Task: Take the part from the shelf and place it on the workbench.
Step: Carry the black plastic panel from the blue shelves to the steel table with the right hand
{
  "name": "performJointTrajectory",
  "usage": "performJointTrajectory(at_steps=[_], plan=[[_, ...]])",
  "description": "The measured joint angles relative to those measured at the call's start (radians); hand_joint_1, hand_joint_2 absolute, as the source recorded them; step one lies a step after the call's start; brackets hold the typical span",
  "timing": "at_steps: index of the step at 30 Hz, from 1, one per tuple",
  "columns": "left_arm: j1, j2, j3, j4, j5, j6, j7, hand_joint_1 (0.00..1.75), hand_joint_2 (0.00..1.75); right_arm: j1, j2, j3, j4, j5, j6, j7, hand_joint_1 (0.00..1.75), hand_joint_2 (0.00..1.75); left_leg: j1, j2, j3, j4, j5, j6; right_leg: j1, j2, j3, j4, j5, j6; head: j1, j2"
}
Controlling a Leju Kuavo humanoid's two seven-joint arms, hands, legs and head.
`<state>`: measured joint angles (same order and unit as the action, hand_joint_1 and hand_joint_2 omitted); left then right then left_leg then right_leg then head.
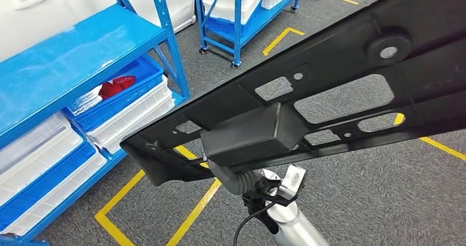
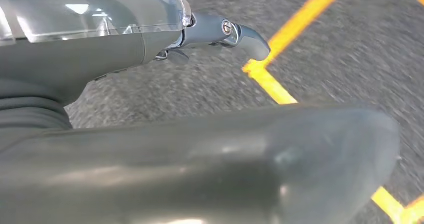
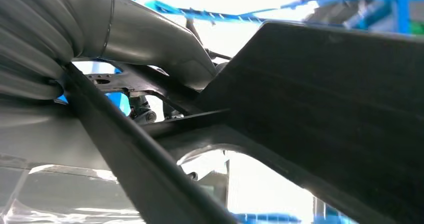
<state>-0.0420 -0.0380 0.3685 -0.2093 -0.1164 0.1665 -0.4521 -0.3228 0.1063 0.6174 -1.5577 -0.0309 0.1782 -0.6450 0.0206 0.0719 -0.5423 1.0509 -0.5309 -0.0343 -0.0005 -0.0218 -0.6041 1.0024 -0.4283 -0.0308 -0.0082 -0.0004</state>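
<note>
The right hand (image 1: 250,139) grips the long black part (image 1: 329,76) from beneath, holding it tilted in mid-air above the grey floor (image 1: 357,202), near the blue shelf (image 1: 66,65). The left hand (image 2: 225,31) holds nothing, its fingers apart above the yellow floor line (image 2: 280,89).

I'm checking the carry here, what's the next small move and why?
Probably keep carrying the black part level toward the workbench: the right hand grips it over grey floor beside the blue shelf, with nothing under it to set it on.
</note>
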Motion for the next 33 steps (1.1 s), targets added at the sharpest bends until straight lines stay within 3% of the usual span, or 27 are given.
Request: performJointTrajectory(at_steps=[2,3,4,5,6,8,10,12,13,15,17,18,19,20,21,23,25,26,28,30,32,33], plan=[[0.003,0.002,0.000,0.000,0.001,0.002,-0.002,0.00,0.00,0.003,0.000,-0.003,-0.001,0.001,0.000,0.000,1.75,1.75,0.002,-0.050,-0.060,0.131,-0.066,-0.002,-0.001,0.026,0.000,-0.002,0.002,-0.008,0.000,0.000],[0.005,0.002,0.000,0.000,0.002,0.002,-0.003,0.00,0.00,0.005,-0.001,-0.004,-0.001,0.001,0.000,0.000,1.75,1.75,0.002,-0.059,-0.091,0.194,-0.088,-0.003,0.001,0.041,0.000,-0.002,0.002,-0.010,0.000,0.000],[0.006,0.003,0.000,0.000,0.005,0.003,-0.005,0.00,0.00,0.007,-0.002,-0.007,-0.001,0.000,0.000,0.000,1.75,1.75,0.001,-0.063,-0.113,0.229,-0.091,-0.003,0.002,0.057,0.001,-0.001,0.002,-0.011,0.000,0.000],[0.007,0.004,0.000,0.000,0.007,0.003,-0.008,0.00,0.00,0.008,-0.003,-0.012,-0.002,-0.001,-0.001,0.000,1.75,1.75,0.001,-0.065,-0.116,0.226,-0.073,-0.002,0.003,0.074,0.001,0.001,0.002,-0.010,0.000,0.000],[0.007,0.005,0.001,0.000,0.009,0.005,-0.011,0.00,0.00,0.008,-0.006,-0.019,-0.003,-0.004,-0.001,0.000,1.75,1.75,0.002,-0.070,-0.102,0.182,-0.036,0.000,0.004,0.089,0.003,0.003,0.001,-0.009,0.000,0.000],[0.007,0.007,0.002,0.000,0.009,0.011,-0.011,0.00,0.00,0.011,-0.013,-0.043,-0.010,-0.010,0.002,-0.001,1.75,1.75,0.003,-0.108,-0.049,0.047,0.038,0.008,0.004,0.116,0.002,0.011,-0.003,-0.003,0.000,0.000],[0.007,0.009,0.004,0.000,0.013,0.027,-0.001,0.00,0.00,0.021,-0.026,-0.073,-0.024,-0.017,0.013,-0.003,1.75,1.75,0.003,-0.143,-0.017,-0.031,0.062,0.014,0.002,0.138,-0.006,0.018,-0.004,0.008,0.000,0.000],[0.005,0.008,0.009,0.000,0.021,0.048,0.014,0.00,0.00,0.038,-0.044,-0.103,-0.037,-0.021,0.029,-0.009,1.75,1.75,0.002,-0.136,-0.012,-0.041,0.059,0.021,0.000,0.158,-0.013,0.017,0.002,0.021,0.000,0.000],[0.005,0.008,0.012,0.000,0.024,0.057,0.021,0.00,0.00,0.048,-0.054,-0.117,-0.042,-0.022,0.036,-0.014,1.75,1.75,0.004,-0.124,-0.010,-0.046,0.062,0.027,0.000,0.158,-0.015,0.018,0.001,0.027,0.000,0.000],[0.005,0.007,0.019,0.000,0.028,0.066,0.032,0.00,0.00,0.061,-0.072,-0.141,-0.049,-0.022,0.044,-0.025,1.75,1.75,0.008,-0.098,-0.005,-0.055,0.067,0.041,0.005,0.114,-0.036,0.060,-0.026,0.039,0.001,0.000],[0.008,0.008,0.025,0.000,0.025,0.067,0.041,0.00,0.00,0.078,-0.084,-0.157,-0.054,-0.019,0.042,-0.034,1.75,1.75,0.006,-0.071,-0.004,-0.058,0.067,0.048,0.000,0.053,-0.095,0.180,-0.087,0.050,0.001,0.000],[0.010,0.008,0.028,0.000,0.023,0.066,0.046,0.00,0.00,0.093,-0.089,-0.163,-0.057,-0.017,0.040,-0.039,1.75,1.75,0.005,-0.057,-0.004,-0.058,0.066,0.049,-0.004,0.039,-0.129,0.247,-0.112,0.055,0.001,0.000],[0.012,0.008,0.030,0.000,0.021,0.065,0.049,0.00,0.00,0.110,-0.095,-0.169,-0.059,-0.014,0.037,-0.043,1.75,1.75,0.005,-0.044,-0.003,-0.058,0.064,0.048,-0.009,0.032,-0.152,0.290,-0.123,0.059,0.001,0.000],[0.013,0.008,0.031,0.000,0.020,0.064,0.051,0.00,0.00,0.127,-0.100,-0.174,-0.061,-0.010,0.035,-0.046,1.75,1.75,0.005,-0.031,-0.002,-0.058,0.062,0.047,-0.013,0.028,-0.156,0.297,-0.115,0.062,0.001,0.000],[0.013,0.008,0.031,0.000,0.019,0.064,0.053,0.00,0.00,0.140,-0.105,-0.178,-0.064,-0.006,0.034,-0.048,1.75,1.75,0.006,-0.019,0.000,-0.057,0.059,0.044,-0.016,0.022,-0.140,0.263,-0.091,0.065,0.001,0.000],[0.013,0.008,0.031,0.000,0.016,0.064,0.053,0.00,0.00,0.155,-0.111,-0.182,-0.074,-0.001,0.033,-0.051,1.75,1.75,0.005,0.004,0.008,-0.056,0.052,0.036,-0.016,-0.018,-0.065,0.122,-0.031,0.063,0.001,0.000],[0.012,0.008,0.031,0.000,0.013,0.064,0.053,0.00,0.00,0.162,-0.115,-0.184,-0.085,0.002,0.033,-0.053,1.75,1.75,-0.001,0.025,0.017,-0.055,0.043,0.024,-0.008,-0.049,-0.015,0.028,-0.006,0.051,0.001,0.000],[0.012,0.008,0.031,0.000,0.012,0.063,0.053,0.00,0.00,0.165,-0.117,-0.186,-0.088,0.003,0.033,-0.053,1.75,1.75,-0.004,0.034,0.021,-0.056,0.040,0.018,-0.004,-0.050,-0.011,0.018,-0.009,0.043,0.001,0.000],[0.008,0.008,0.032,0.000,0.011,0.063,0.053,0.00,0.00,0.174,-0.121,-0.192,-0.094,0.003,0.033,-0.053,1.75,1.75,-0.003,0.050,0.030,-0.059,0.034,0.006,-0.004,-0.024,-0.011,0.015,-0.007,0.028,0.000,0.000],[0.006,0.008,0.032,0.000,0.010,0.063,0.053,0.00,0.00,0.179,-0.123,-0.196,-0.100,0.004,0.035,-0.054,1.75,1.75,0.001,0.017,0.022,-0.026,0.004,-0.001,-0.009,-0.001,-0.006,0.006,-0.003,0.013,0.000,0.000],[0.007,0.008,0.032,0.000,0.009,0.060,0.053,0.00,0.00,0.180,-0.124,-0.197,-0.103,0.004,0.038,-0.055,1.75,1.75,0.003,-0.040,-0.030,0.091,-0.060,-0.002,-0.010,0.023,-0.003,0.002,-0.001,0.002,0.000,0.000],[0.008,0.008,0.032,0.000,0.008,0.057,0.052,0.00,0.00,0.183,-0.124,-0.198,-0.103,0.004,0.039,-0.055,1.75,1.75,0.002,-0.054,-0.066,0.161,-0.088,-0.002,-0.008,0.036,-0.004,0.002,-0.001,0.000,0.000,0.000]])
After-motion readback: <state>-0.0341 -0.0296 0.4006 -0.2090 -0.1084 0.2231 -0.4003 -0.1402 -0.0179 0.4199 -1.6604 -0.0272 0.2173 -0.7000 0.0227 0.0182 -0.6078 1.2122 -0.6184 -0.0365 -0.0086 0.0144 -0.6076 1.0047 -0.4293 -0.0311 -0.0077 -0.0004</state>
